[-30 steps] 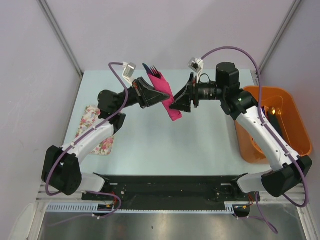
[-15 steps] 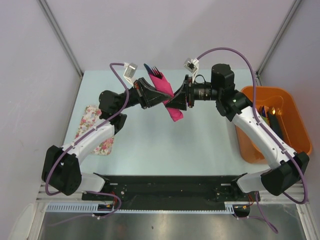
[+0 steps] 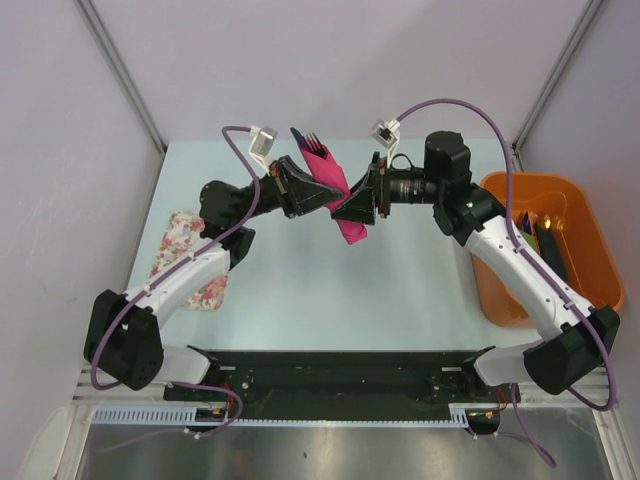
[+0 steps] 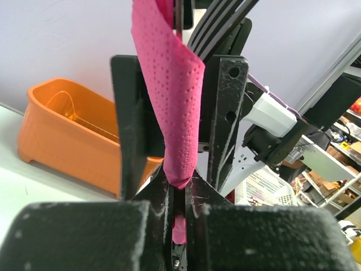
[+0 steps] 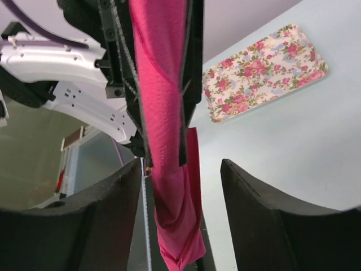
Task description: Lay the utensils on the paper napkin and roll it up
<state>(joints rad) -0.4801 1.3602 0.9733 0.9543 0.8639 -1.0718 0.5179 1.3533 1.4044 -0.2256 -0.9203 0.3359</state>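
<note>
Left gripper point(image 3: 323, 192) pinches the rolled paper napkin point(image 3: 351, 228), fork point(image 3: 312, 143) toward 11 o'clock; right gripper point(image 5: 180, 165), jaws apart, should close squarely around the roll.

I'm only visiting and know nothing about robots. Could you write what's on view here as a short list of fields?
paper napkin: magenta, rolled up, held above the table
fork tines: dark, poking out of one end of the roll
left fingers: shut on the roll
right fingers: open, one each side of the roll
floral mat: flat on the table, left side
orange tub: right side, items inside
</note>
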